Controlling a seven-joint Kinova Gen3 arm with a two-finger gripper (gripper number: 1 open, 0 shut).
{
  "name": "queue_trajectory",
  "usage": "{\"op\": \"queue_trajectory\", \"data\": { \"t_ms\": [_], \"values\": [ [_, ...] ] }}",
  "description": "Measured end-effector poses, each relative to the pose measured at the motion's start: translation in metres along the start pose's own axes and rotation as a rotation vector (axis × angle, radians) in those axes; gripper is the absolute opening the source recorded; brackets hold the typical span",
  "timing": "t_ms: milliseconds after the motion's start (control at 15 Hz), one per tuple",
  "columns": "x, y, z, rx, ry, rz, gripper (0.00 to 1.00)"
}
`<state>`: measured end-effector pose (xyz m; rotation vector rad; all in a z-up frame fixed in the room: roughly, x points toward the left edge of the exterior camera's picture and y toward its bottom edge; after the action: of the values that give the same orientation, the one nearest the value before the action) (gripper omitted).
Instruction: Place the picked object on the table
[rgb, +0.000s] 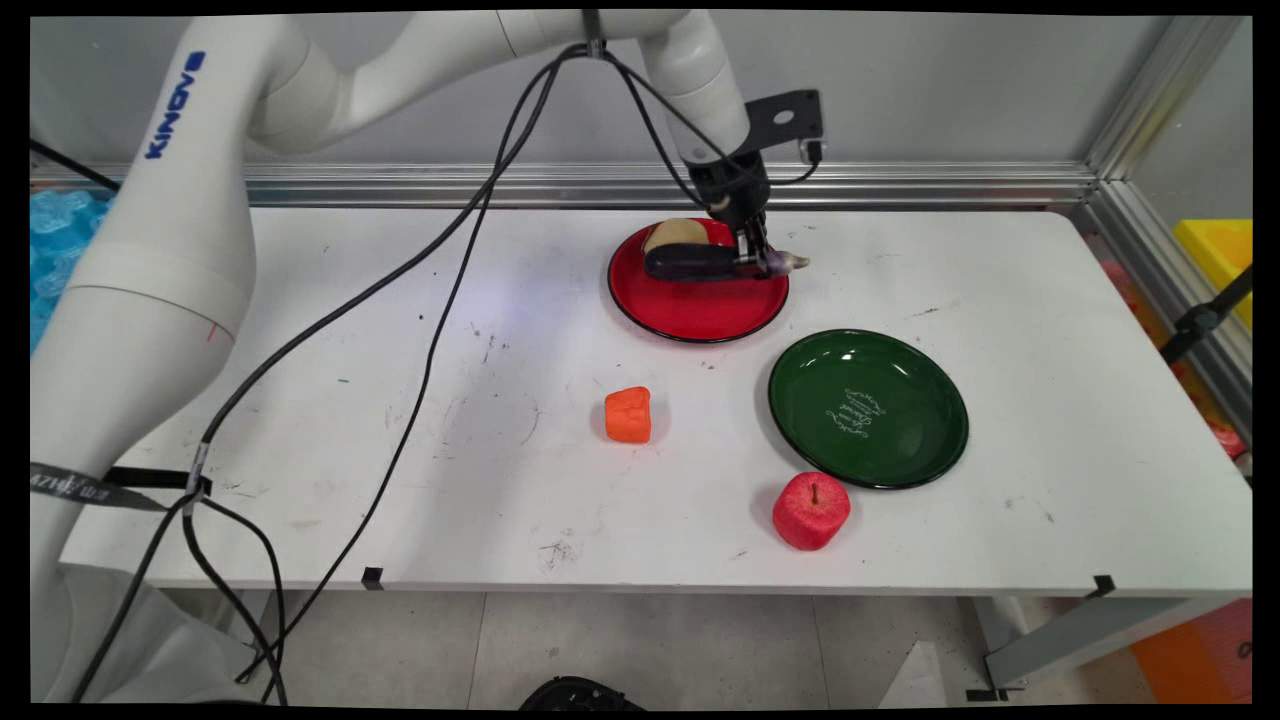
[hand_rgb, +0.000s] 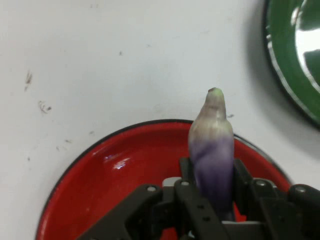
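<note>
Gripper (rgb: 752, 255) stood low over red plate (rgb: 697, 300) at table's (rgb: 400, 400) far side. Fingers (hand_rgb: 187, 172) were closed on eggplant (rgb: 700, 262), clamping it near pale stem end. Eggplant lay roughly level, long axis across plate, dark body running left from fingers, stem tip poking past right rim. Tan potato-like piece (rgb: 675, 235) sat just behind it on same plate. Green plate (rgb: 868, 408), orange piece (rgb: 628, 415), red apple (rgb: 811, 510) lay nearer, apart.

White jointed arm (rgb: 150, 260), blue KINOVA lettering, black cables (rgb: 430, 330), black two-finger hand (rgb: 752, 252)
</note>
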<state>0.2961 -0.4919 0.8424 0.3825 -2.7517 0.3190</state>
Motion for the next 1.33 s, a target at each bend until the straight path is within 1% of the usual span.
{"op": "queue_trajectory", "data": {
  "t_ms": [200, 333, 467, 733, 867, 1133, 1333],
  "values": [
    [0.002, 0.019, -0.023, -0.010, -0.009, -0.051, 0.00],
    [-0.006, 0.033, -0.039, -0.018, -0.023, -0.093, 0.00],
    [-0.019, 0.050, -0.052, -0.024, -0.043, -0.115, 0.00],
    [-0.045, 0.079, -0.069, -0.031, -0.090, -0.126, 0.00],
    [-0.057, 0.089, -0.075, -0.036, -0.113, -0.124, 0.00],
    [-0.082, 0.107, -0.083, -0.044, -0.158, -0.101, 0.00],
    [-0.095, 0.115, -0.083, -0.040, -0.175, -0.080, 0.00]
  ]
}}
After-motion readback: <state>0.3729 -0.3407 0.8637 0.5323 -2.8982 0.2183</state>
